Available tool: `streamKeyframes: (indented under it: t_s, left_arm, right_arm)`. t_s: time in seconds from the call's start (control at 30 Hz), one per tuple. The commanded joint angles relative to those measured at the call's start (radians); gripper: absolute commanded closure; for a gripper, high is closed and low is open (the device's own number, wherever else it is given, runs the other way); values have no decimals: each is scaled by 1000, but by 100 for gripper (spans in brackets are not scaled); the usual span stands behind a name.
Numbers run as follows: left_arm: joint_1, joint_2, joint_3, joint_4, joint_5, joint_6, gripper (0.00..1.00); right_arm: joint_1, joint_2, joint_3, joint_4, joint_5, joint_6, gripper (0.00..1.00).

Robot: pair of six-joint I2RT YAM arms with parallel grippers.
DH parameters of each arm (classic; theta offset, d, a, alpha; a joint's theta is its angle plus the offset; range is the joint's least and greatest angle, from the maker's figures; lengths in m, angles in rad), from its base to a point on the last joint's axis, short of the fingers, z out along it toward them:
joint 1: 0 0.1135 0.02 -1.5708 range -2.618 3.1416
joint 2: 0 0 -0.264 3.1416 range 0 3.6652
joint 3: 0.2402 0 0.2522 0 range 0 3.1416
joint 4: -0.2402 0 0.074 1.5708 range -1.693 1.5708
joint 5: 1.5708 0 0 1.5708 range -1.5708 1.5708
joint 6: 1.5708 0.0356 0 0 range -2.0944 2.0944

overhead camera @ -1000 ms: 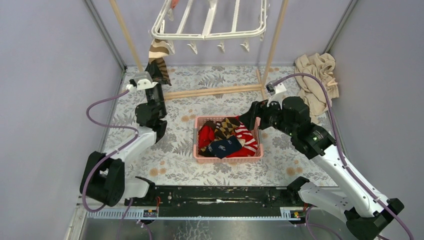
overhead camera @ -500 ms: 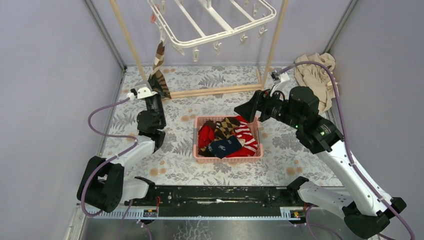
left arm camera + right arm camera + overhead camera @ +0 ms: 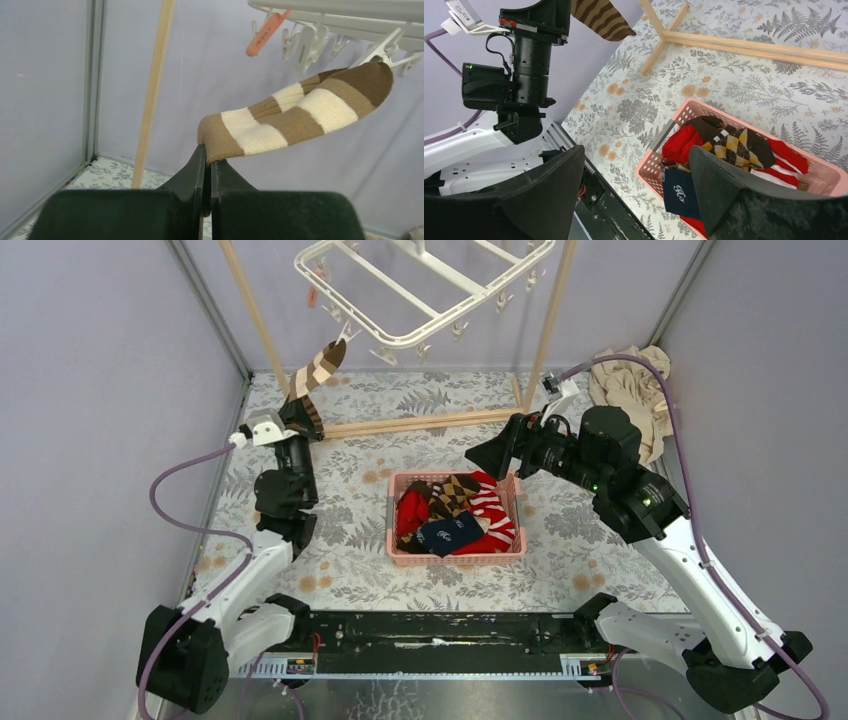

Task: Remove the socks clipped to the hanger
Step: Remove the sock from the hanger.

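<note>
Moved since the earlier frame: my left arm is drawn back toward the near left, the hanger has swung and tilted, and the sock is pulled out on a slant. My right arm has lifted off the basket.

Top view.
- One hanger point(image 3: 420, 290), white, far centre, hung inside the wooden frame point(image 3: 255, 315).
- One striped sock point(image 3: 318, 368) left on it, running down-left to my left gripper point(image 3: 297, 412).
- One pink basket point(image 3: 455, 556) mid-table, at least four socks inside; exact count not tellable.
- One cloth heap point(image 3: 630, 390), far right.
- Right gripper point(image 3: 497, 452), above the basket's far edge.

Left wrist view. Fingers clenched on the sock's near end. One white clip point(image 3: 382, 47) bites its far end. One orange clip point(image 3: 265, 32) hangs empty.

Right wrist view. Fingers spread wide, nothing between them, basket below.

Step in hand, as I judge: tugging the last sock free. Next, I pull on away from the clip until it lets go, then carry the sock to the basket.
</note>
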Motion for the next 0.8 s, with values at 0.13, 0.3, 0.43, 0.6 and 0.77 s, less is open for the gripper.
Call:
streamKeyframes:
  t_s: [0.13, 0.3, 0.43, 0.6, 0.77]
  left_arm:
    - [-45, -134, 123, -399, 154, -100, 100]
    - [-119, -183, 169, -537, 116, -78, 100]
    - [-149, -212, 217, -639, 79, -69, 100]
    - [-184, -251, 233, -686, 47, -47, 100]
    - [-200, -234, 213, -687, 7, -24, 100]
  right_arm:
    - [-3, 30, 82, 85, -60, 22, 18]
    - [-4, 110, 145, 171, -144, 81, 23]
    - [-3, 185, 231, 212, -207, 125, 25]
    - [-4, 261, 313, 279, -290, 209, 26]
    - [-3, 333, 399, 347, -340, 287, 27]
